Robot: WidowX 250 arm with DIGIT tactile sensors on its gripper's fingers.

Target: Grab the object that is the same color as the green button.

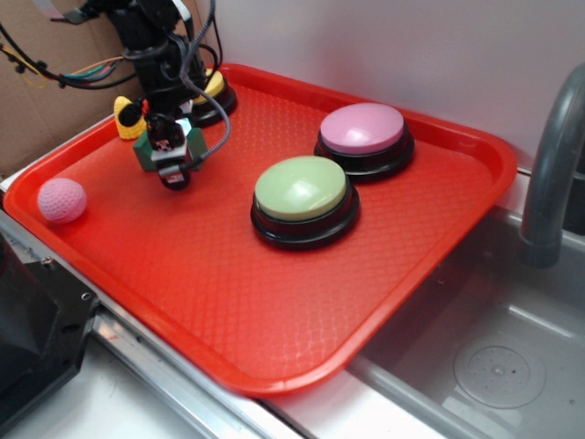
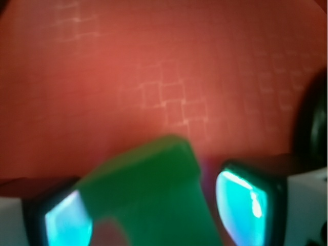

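The object, a small dark green block (image 1: 144, 155), lies on the red tray (image 1: 274, 302) at the back left. My gripper (image 1: 172, 170) is down over it, fingers on either side. In the wrist view the green block (image 2: 154, 189) sits tilted between the two lit pads of the gripper (image 2: 154, 218). Its left side overlaps the left pad, and a thin strip of tray shows before the right pad (image 2: 241, 205). The jaws stand open around the block. The green button (image 1: 300, 188), a pale green dome on a black base, sits mid-tray to the right.
A pink-topped button (image 1: 362, 129) stands behind the green one. A yellow-topped button (image 1: 213, 89) and a yellow corn-shaped cone (image 1: 128, 118) are just behind the arm. A pink ball (image 1: 62, 200) lies at the tray's left edge. A sink (image 1: 498, 366) and faucet (image 1: 548, 183) are to the right.
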